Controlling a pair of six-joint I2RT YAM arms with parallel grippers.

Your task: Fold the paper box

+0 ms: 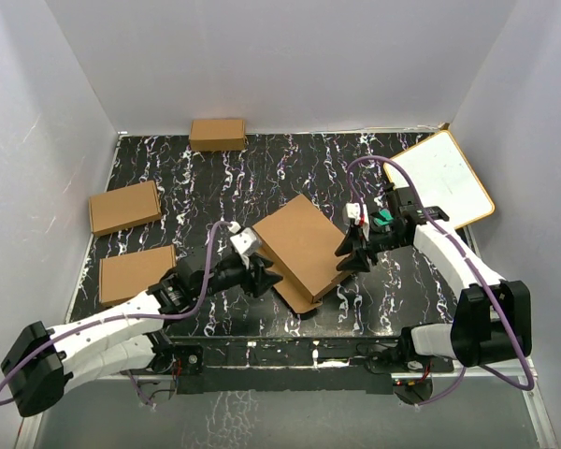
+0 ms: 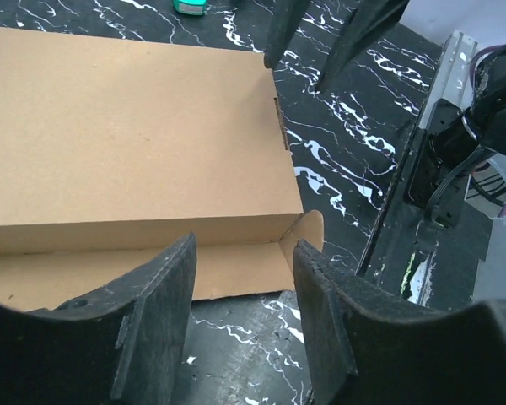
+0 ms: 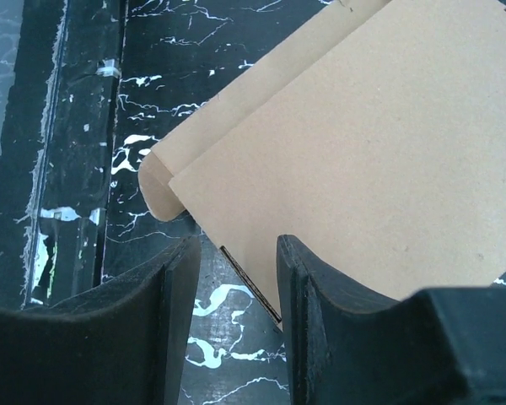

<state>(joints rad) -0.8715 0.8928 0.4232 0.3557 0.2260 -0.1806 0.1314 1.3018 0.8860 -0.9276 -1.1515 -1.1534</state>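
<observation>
Paper box (image 1: 304,245) nearly shut — front flap (image 2: 236,268) untucked
Both claws released (left claw (image 1: 265,278), right claw (image 1: 349,258)) — steady it, tuck flap squarely.

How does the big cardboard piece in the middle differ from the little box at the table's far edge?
The paper box is larger than the small box. The paper box lies skewed to the edges of the table; the small box sits square to them. The paper box shows a flap sticking out; the small box looks closed. Both are plain brown cardboard.
</observation>
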